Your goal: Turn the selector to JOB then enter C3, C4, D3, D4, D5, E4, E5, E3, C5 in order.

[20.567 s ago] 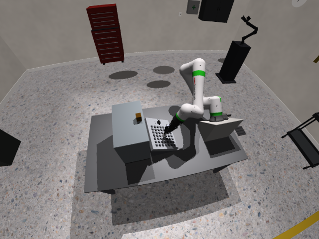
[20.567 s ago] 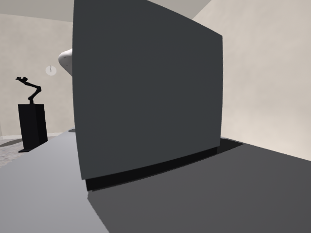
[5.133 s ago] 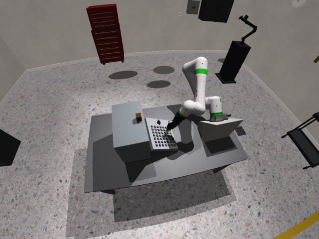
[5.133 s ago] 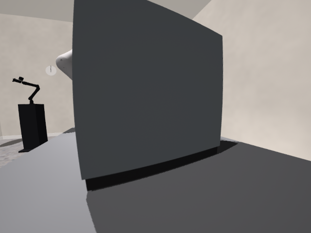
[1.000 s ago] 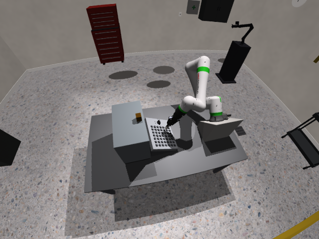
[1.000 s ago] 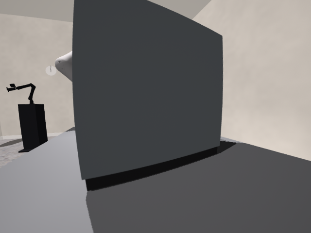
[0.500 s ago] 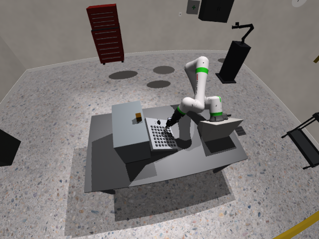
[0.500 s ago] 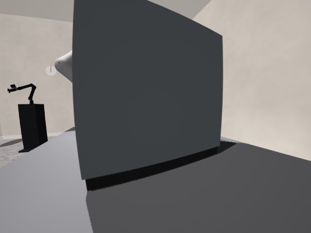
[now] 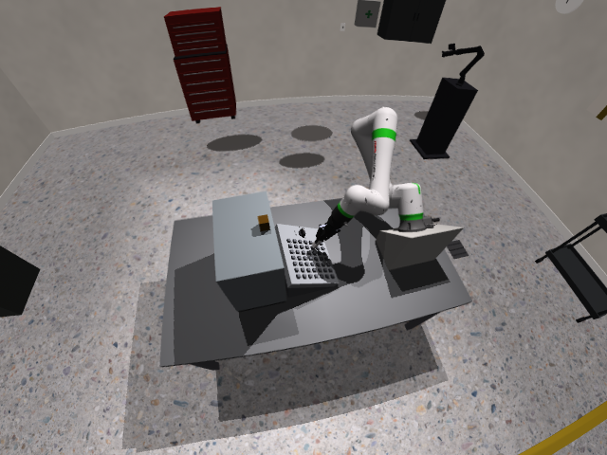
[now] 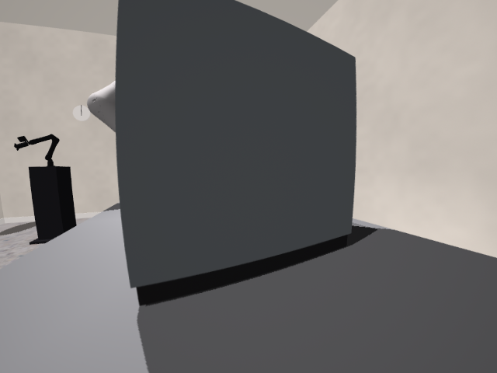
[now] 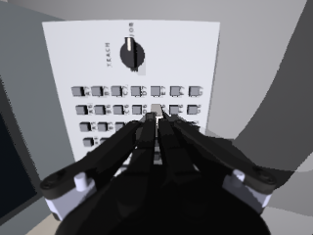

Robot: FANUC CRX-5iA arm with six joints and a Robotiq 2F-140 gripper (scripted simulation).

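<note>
On grey table (image 9: 319,323) (image 10: 248,329): keypad (image 9: 290,280) (image 11: 171,49).

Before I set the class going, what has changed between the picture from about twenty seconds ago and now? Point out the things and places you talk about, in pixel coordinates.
The end effector (image 9: 315,245) (image 11: 156,111) moved up the keys towards the selector (image 9: 302,232) (image 11: 132,54). The black arm (image 9: 472,62) (image 10: 55,140) on the pedestal dipped. Nothing visibly grasped or released. The orange block (image 9: 264,222) stayed.
</note>
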